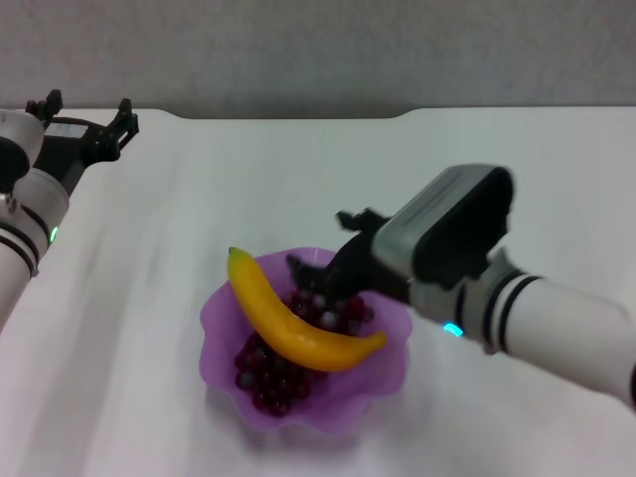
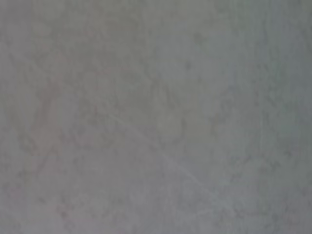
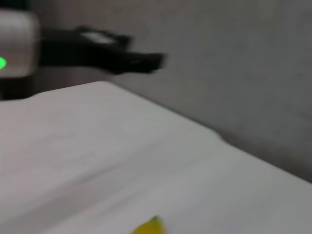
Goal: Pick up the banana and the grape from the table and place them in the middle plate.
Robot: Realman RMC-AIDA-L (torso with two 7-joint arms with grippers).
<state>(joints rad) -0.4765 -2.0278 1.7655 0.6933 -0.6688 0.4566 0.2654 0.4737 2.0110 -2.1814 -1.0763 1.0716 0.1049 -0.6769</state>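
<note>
Purple plate [image 1: 383,373] mid-counter [image 1: 129,378] already holds grapes [image 1: 266,370] with banana [image 1: 288,323] across them, so I judge both placements done; my right pincer [image 1: 320,281] sits spread, empty, at the rim, left pincer [image 1: 87,117] open, parked far corner.

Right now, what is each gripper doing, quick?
Left gripper: open, empty, parked at the table's far left.
Right gripper: over the purple scalloped plate; open, empty.
</note>
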